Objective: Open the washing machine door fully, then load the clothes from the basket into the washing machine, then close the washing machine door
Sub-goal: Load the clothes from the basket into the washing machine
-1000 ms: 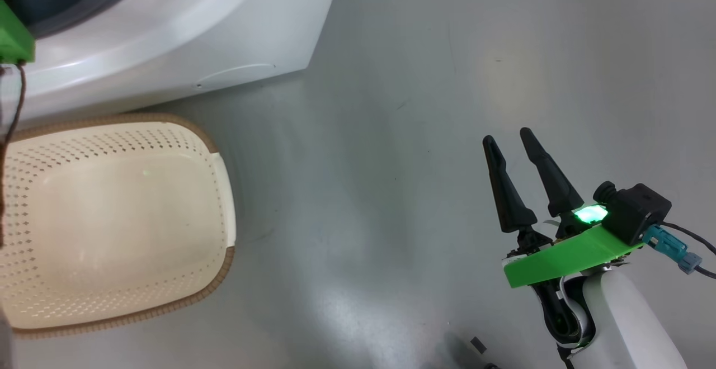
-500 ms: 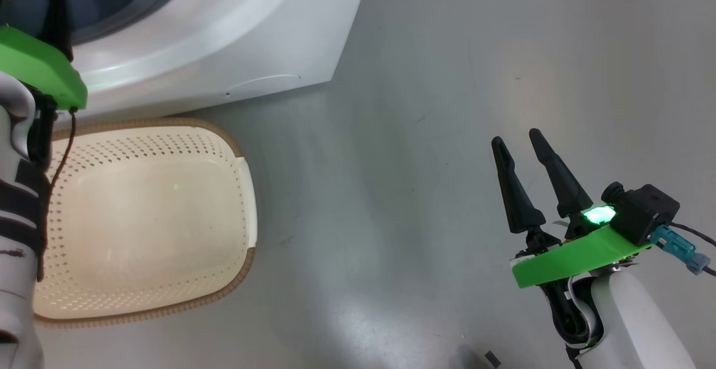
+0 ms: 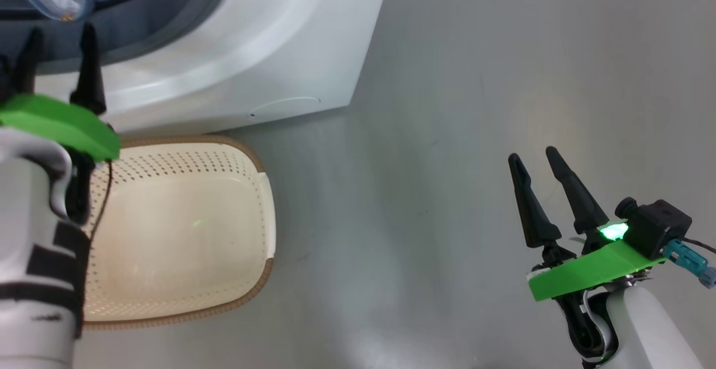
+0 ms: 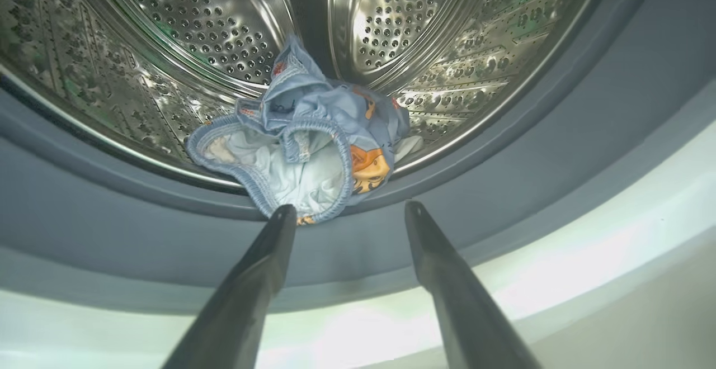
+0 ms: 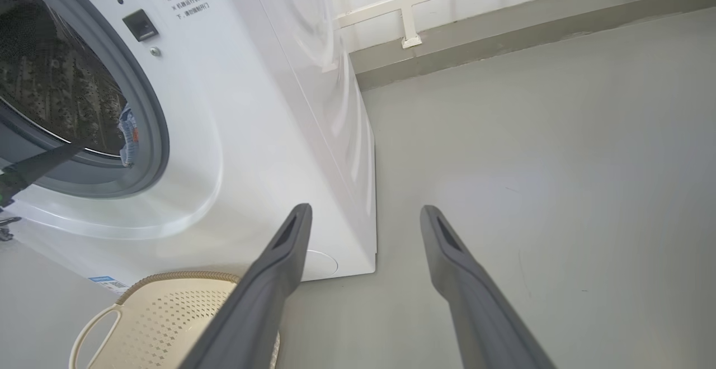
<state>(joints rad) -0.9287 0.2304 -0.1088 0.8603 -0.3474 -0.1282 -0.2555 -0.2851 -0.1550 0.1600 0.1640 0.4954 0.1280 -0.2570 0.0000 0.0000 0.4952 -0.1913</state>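
1. Plainly risky, leftward: clothes (image 4: pixel 313 134) slumped on the front lip of the drum (image 4: pixel 168 33), over the gasket (image 4: pixel 112 229), liable to pinching at door closing; left pincer (image 4: pixel 349 208) wide, empty, just before them.
2. Midway, basket (image 3: pixel 179 235) empty on the floor (image 3: pixel 447 78) before the washing machine (image 3: pixel 251 50).
3. Rightward, right pincer (image 3: pixel 532 154) wide, empty, as a second ago; head-view shift since then down to camera motion.

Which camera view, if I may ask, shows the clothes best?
The left wrist view: the clothes sit mid-frame, close up, at the front lip of the drum. The head view catches just a corner at its top left; the right wrist view, a blue sliver beside the gasket.
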